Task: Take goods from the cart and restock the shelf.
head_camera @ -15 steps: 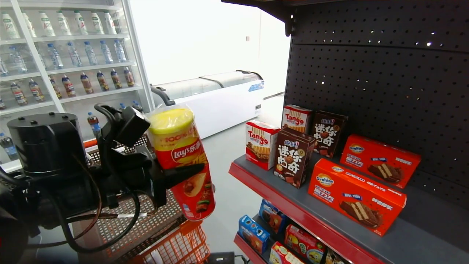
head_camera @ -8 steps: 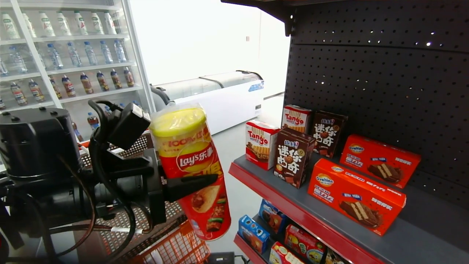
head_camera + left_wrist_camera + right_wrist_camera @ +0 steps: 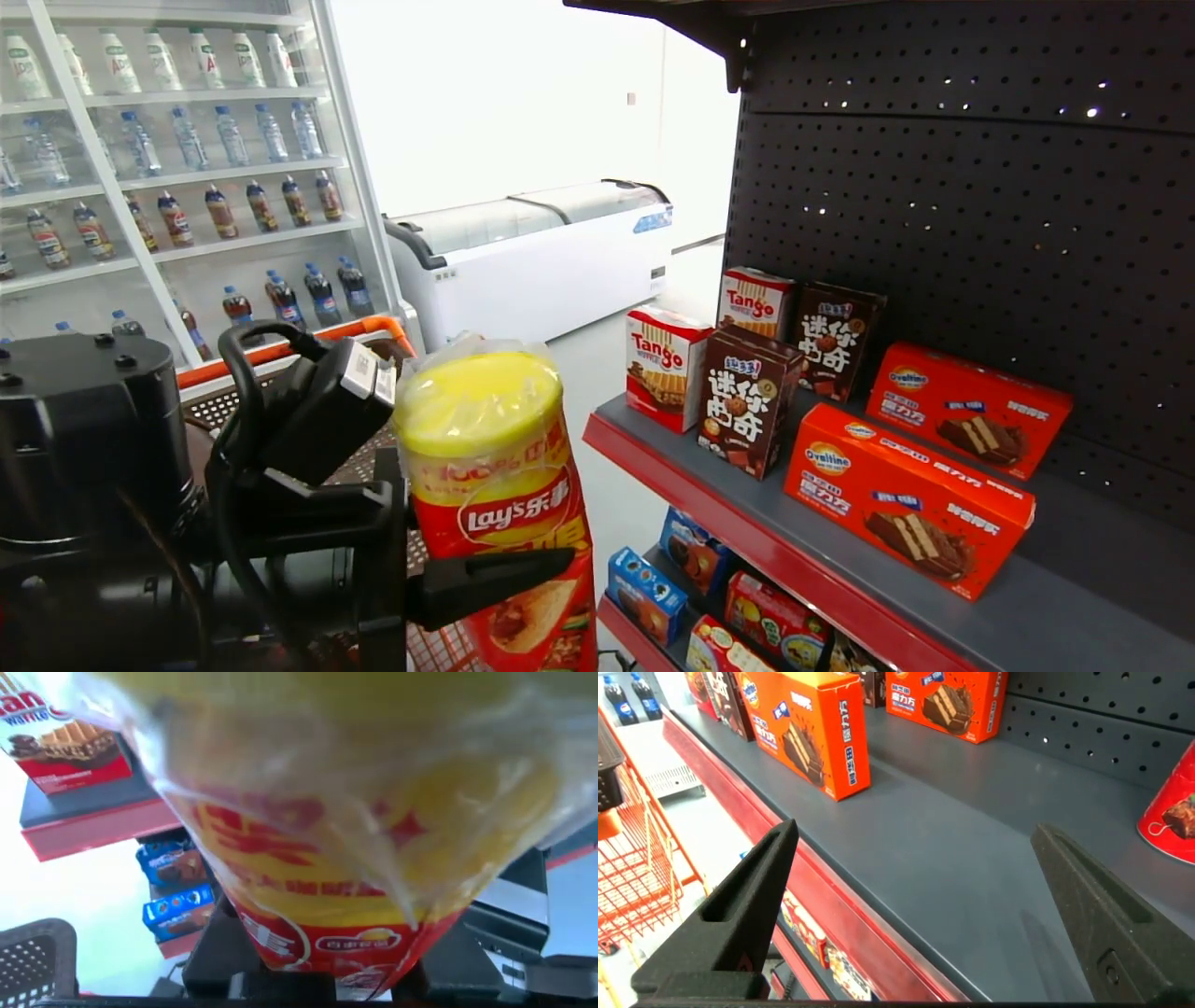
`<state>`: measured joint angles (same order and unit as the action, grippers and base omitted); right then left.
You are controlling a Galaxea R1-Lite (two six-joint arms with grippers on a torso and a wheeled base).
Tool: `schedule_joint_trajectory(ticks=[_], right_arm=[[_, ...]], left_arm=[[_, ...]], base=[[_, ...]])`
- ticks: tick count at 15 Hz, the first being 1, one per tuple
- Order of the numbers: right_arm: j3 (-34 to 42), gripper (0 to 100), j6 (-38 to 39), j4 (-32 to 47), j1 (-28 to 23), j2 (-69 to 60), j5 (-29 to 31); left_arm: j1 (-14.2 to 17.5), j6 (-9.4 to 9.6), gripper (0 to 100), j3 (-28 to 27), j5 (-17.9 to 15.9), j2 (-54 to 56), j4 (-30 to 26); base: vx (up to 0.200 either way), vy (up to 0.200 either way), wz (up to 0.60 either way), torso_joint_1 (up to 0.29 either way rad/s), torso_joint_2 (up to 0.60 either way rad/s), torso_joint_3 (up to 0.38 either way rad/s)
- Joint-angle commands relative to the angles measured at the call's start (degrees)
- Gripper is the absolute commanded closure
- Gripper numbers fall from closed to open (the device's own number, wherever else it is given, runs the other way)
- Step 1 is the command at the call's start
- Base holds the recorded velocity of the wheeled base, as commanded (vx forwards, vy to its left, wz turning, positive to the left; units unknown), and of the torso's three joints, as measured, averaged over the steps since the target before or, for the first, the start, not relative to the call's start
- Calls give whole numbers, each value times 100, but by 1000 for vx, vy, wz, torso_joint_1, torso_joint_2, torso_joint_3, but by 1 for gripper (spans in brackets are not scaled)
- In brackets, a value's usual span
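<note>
yellow-lidded chip can [image 3: 485, 439] in the left claw [image 3: 523, 537], near the shelf [image 3: 747, 534]

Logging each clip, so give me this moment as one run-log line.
left gripper: shut on chip can, by cart | right gripper: open, over bare shelf | status: chip can not yet shelved

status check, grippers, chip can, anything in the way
Left gripper shut on chip can, short of the shelf. Right gripper open over bare shelf. Orange box stands aside.
</note>
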<state>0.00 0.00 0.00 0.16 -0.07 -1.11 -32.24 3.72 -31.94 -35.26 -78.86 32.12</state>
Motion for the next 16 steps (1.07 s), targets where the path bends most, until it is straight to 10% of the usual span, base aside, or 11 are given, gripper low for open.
schedule_joint_trajectory(ticks=[1,16], right_arm=[[0,0,0,0,11,7,-3],[0,0,0,0,2,7,-3]], left_arm=[[-19,15,100,250,1,152,5],[-124,85,100,311,-113,169,13]], base=[[0,0,0,0,0,0],[0,0,-520,1,2,1]])
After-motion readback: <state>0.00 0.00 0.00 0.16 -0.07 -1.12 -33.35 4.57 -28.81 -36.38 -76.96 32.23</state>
